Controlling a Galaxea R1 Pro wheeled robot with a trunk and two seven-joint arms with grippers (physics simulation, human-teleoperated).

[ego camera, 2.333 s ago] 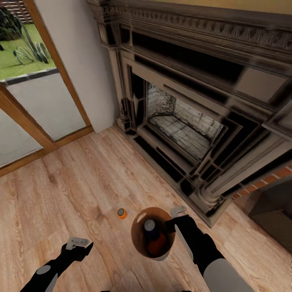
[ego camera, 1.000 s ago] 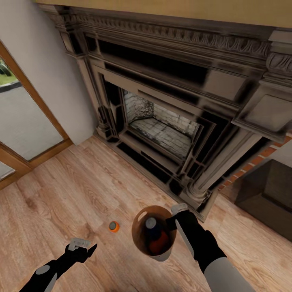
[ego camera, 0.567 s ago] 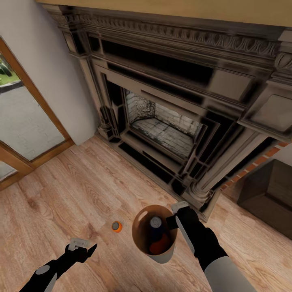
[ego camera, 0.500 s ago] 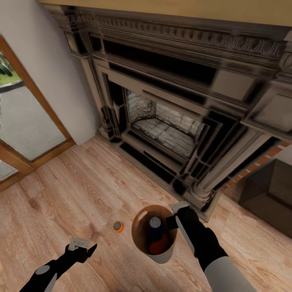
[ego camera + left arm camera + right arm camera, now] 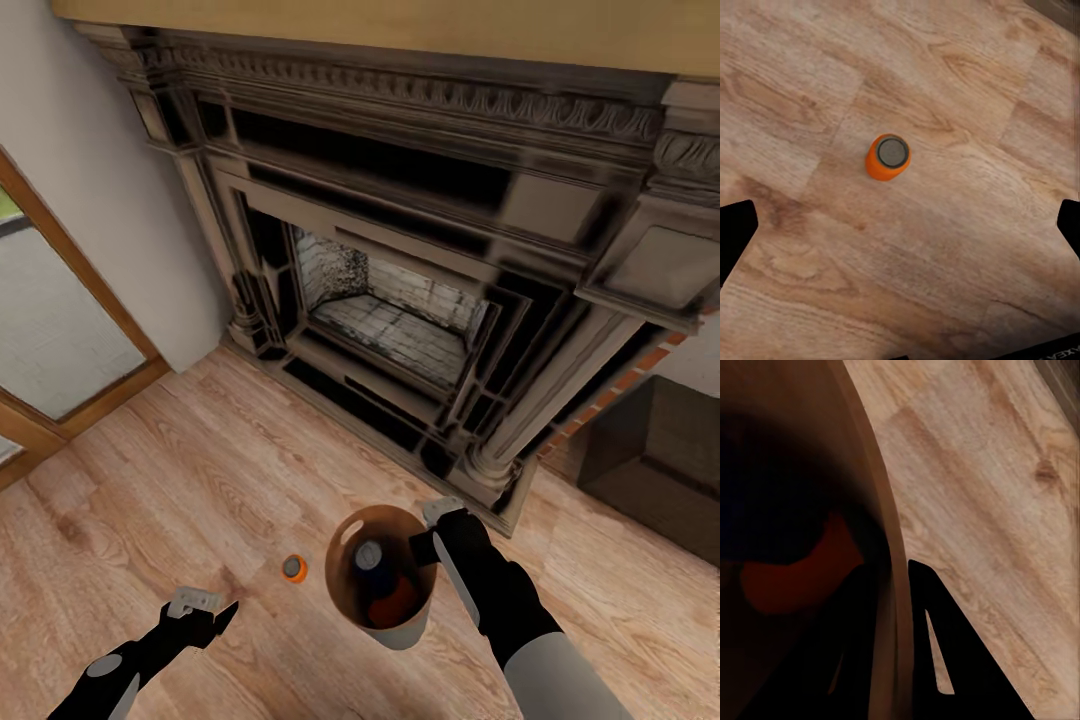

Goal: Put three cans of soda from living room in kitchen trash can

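Right pincer (image 5: 437, 528) grips tash can (image 5: 400, 630) beside fireplace (image 5: 420, 300).

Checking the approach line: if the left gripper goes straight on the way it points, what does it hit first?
Probably the orange soda can, standing upright on the wood floor. In the left wrist view it sits slightly off centre between the open left gripper fingertips, with nothing in between. Depth is unclear, so it might just miss and meet the floor.

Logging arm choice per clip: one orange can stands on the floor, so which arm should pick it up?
The left. Its pincer is open and free, with the orange can upright on the floor ahead of it. The right pincer is shut on the bin rim.
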